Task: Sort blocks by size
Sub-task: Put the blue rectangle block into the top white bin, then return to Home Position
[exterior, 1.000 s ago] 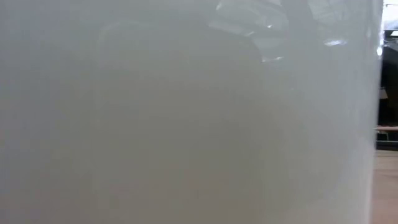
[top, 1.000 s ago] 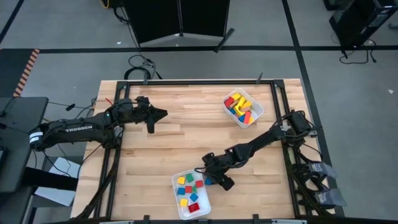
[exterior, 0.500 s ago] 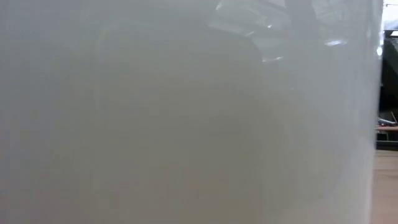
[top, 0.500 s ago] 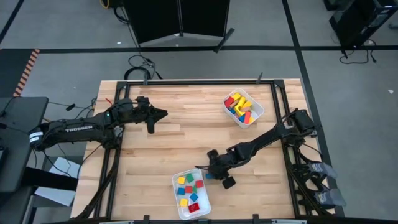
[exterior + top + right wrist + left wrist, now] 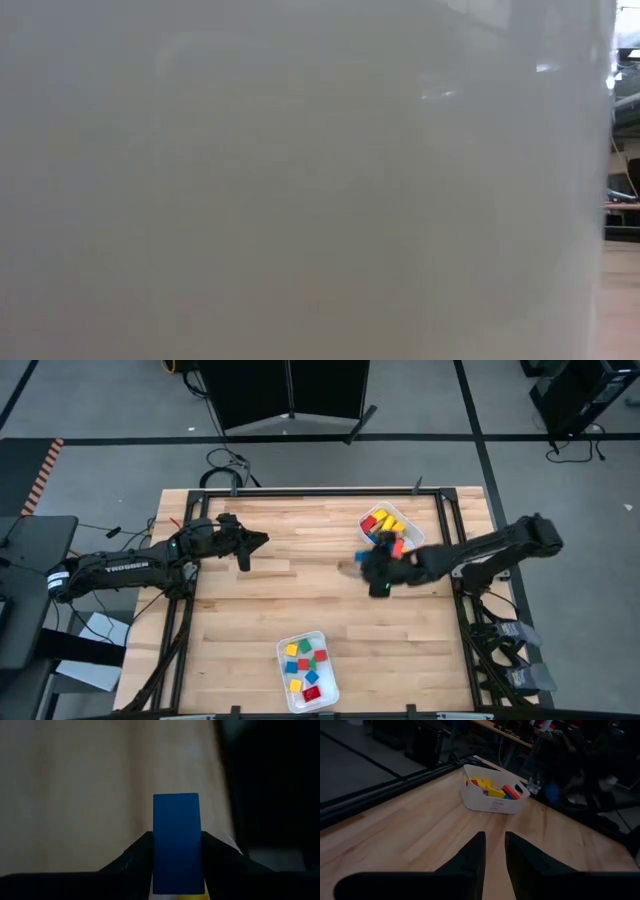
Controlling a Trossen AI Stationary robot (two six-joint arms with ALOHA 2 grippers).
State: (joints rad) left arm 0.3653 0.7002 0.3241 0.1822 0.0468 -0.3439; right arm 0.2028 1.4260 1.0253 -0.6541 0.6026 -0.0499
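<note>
I see two white plastic trays [image 5: 392, 536] [image 5: 308, 670] of wooden blocks [image 5: 384, 526]; my right gripper [image 5: 176, 851] clamps a smooth blue bar [image 5: 176, 840]; left gripper [image 5: 494, 851] narrow, holding nothing.

Two dark, jointed arms; the left arm [image 5: 120, 568] bears white "TROSSEN" lettering and a white band.

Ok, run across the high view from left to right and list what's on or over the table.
Left claw, narrowly parted and empty → tray of small cubes at the near edge → right claw, shut on a blue block → tray of larger blocks at the far right.
</note>
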